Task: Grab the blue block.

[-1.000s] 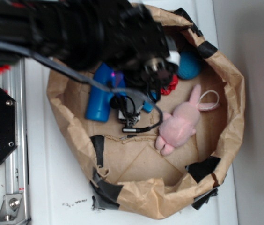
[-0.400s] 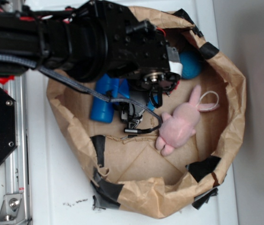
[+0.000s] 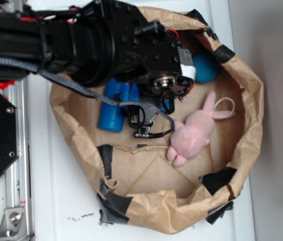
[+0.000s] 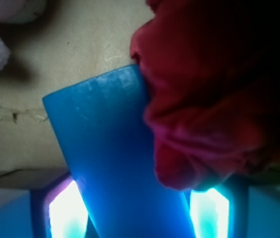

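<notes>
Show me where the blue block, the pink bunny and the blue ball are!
blue block (image 4: 115, 153): wrist view, on its broad blue face.
pink bunny (image 3: 194, 134): exterior view, on its belly.
blue ball (image 3: 206, 68): exterior view, on its visible round side beside the arm.

Bag (image 3: 247, 120): you had it lying open on the table (image 3: 56, 201), with everything else inside it.
Arm (image 3: 81, 40): it reached in from your upper left, over the bag's upper half.
Bottle (image 3: 114, 108): it lay left of the gripper (image 3: 144, 123), partly under the arm.
Block (image 4: 115, 163): in the wrist view it sat between the fingers (image 4: 60, 208), touching a crumpled cloth (image 4: 219, 99) on its right.
Stuffed rabbit (image 3: 194, 133): right of the gripper.
Ball (image 3: 205, 68): above the rabbit, near the bag's wall.
</notes>
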You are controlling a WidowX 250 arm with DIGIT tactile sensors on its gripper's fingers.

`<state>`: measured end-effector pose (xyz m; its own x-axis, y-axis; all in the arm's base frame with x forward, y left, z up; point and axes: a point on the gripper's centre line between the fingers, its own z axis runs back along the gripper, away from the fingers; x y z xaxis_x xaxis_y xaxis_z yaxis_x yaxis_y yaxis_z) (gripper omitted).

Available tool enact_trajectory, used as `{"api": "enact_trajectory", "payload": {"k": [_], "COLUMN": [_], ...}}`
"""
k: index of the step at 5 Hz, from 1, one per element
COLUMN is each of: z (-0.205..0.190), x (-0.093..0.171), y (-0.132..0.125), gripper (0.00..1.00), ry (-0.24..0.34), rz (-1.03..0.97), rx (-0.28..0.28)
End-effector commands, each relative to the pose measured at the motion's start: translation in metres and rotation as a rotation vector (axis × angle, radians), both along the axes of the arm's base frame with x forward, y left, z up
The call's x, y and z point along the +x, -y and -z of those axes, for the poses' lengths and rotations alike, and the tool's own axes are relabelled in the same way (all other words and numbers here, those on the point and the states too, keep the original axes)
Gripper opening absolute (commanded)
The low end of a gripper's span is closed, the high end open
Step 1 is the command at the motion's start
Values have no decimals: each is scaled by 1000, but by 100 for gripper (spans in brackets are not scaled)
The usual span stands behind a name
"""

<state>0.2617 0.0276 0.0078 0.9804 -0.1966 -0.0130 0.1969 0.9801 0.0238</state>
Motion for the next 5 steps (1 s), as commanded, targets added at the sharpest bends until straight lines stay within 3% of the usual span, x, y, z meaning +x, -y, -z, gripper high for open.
{"api": "enact_trajectory", "payload": {"k": [1,2,3,5], "z": [-62,-113,-155,-157], "x": [-16,-14,-10,-4], "y": [22,32,33,37], "gripper": [0,0,0,0], "ry": [86,100,160,132], "rz": [34,-7,-32,-47], "rx": [-47,-114,-144,-159]}}
